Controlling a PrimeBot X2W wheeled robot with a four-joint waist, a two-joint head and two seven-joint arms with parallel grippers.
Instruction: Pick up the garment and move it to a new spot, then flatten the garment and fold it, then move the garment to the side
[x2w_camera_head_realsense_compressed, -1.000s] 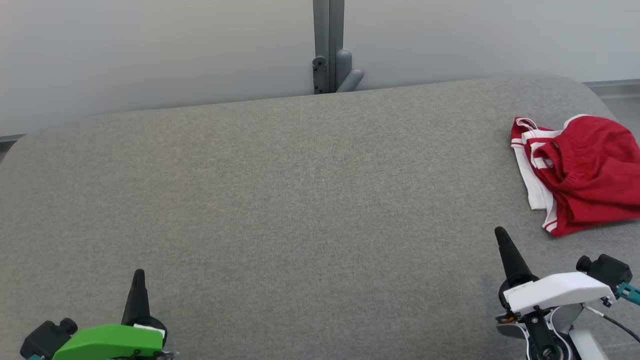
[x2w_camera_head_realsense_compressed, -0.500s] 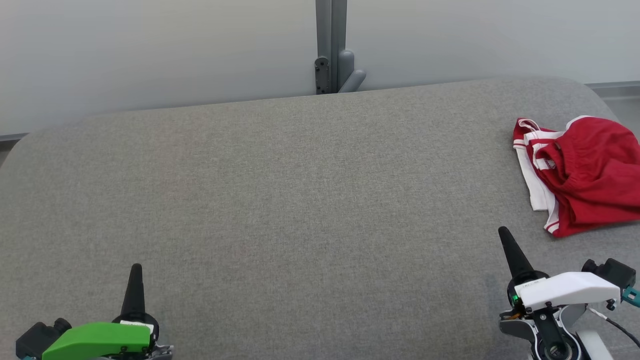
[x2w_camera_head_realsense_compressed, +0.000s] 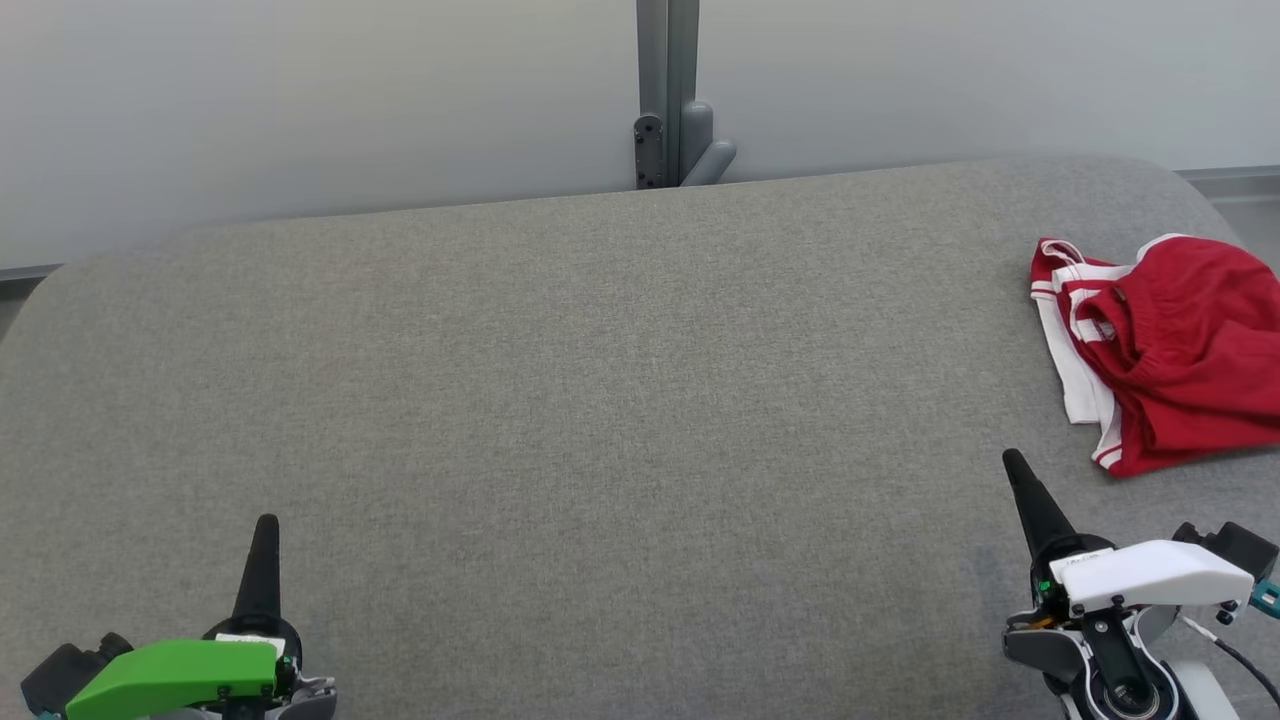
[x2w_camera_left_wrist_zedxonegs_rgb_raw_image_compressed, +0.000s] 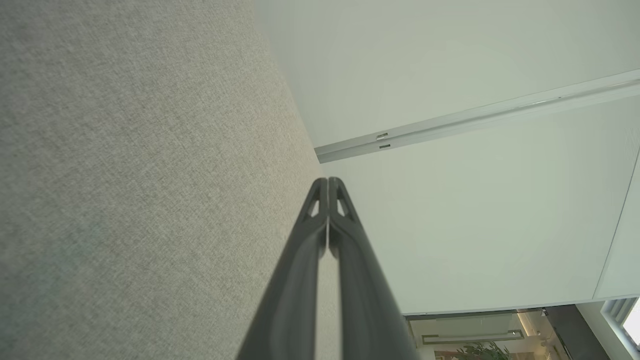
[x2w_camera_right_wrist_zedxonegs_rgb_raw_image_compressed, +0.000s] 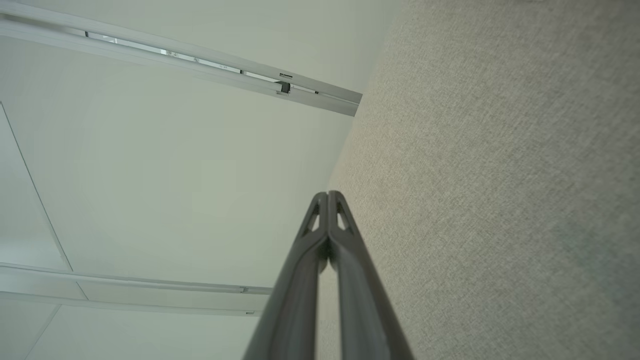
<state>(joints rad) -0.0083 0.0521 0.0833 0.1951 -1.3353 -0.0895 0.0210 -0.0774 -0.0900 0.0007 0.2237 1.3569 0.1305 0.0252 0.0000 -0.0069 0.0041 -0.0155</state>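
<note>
Red shorts (x2w_camera_head_realsense_compressed: 1180, 350) with white trim lie crumpled at the far right of the grey fabric bench (x2w_camera_head_realsense_compressed: 600, 400), partly cut off by the head view's right edge. Their white-banded side faces the middle of the bench, and the red bulk is bunched behind it. Nothing touches the shorts.

At the near right is the right hand (x2w_camera_head_realsense_compressed: 1017, 465), below a white cover (x2w_camera_head_realsense_compressed: 1150, 575). Its fingers are pressed together into one dark point aimed up and slightly left. The tip is near the shorts' near-left corner but apart from it. In the right wrist view this hand (x2w_camera_right_wrist_zedxonegs_rgb_raw_image_compressed: 327, 196) has both fingers meeting at the tips with nothing between them, bench cloth on one side and pale wall on the other.

The left hand (x2w_camera_head_realsense_compressed: 266, 525) is at the near left, well apart from the shorts, with a green cover (x2w_camera_head_realsense_compressed: 170, 675) below it. Its fingers (x2w_camera_left_wrist_zedxonegs_rgb_raw_image_compressed: 350, 260) are likewise clenched on nothing in the left wrist view.

A grey post (x2w_camera_head_realsense_compressed: 668, 90) stands behind the bench's far edge against the wall (x2w_camera_head_realsense_compressed: 300, 100).
</note>
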